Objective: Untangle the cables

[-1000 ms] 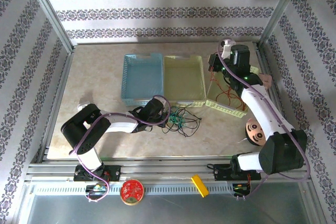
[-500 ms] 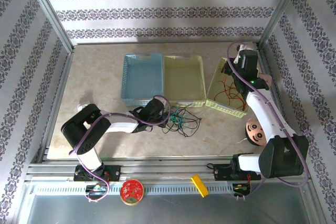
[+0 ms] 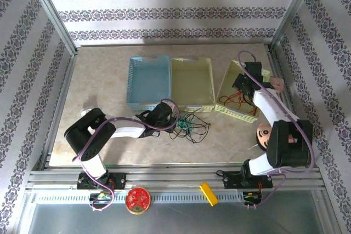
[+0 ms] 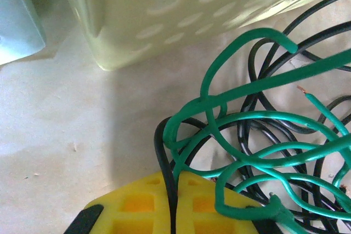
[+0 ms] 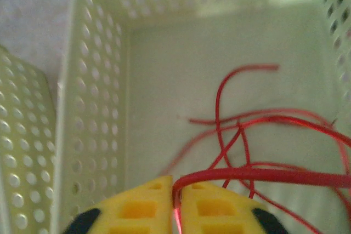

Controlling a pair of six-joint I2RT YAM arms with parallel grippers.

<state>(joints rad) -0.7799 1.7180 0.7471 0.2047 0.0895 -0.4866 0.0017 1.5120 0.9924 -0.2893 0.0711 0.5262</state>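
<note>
Cables [image 3: 189, 126]: green/black clump on table [image 3: 98, 80], just in front of middle basket [image 3: 191, 83]. Left gripper [image 4: 171, 182] at clump's near-left edge, fingers closed tight, pinching black strand [image 4: 160, 152]. Red strands [image 3: 236, 101] lie well apart, in tilted rt basket [image 3: 235, 113]. Right gripper [image 5: 175, 182] low over that basket, fingers nearly together, red strand [image 5: 274, 178] caught in the slit.

Bare table [image 3: 98, 86] lies open left of the blue basket [image 3: 131, 83] and in front of the cables [image 3: 191, 126]. The blue and middle basket [image 3: 191, 106] touch, with no gap. A narrow strip of table parts the middle one from the tilted right basket [image 3: 236, 112]. The cables crowd the middle basket's front wall. Inside the right basket, walls stand close beside and ahead of the right claw [image 5: 176, 187], and red cables [image 5: 263, 175] sprawl across the floor.
</note>
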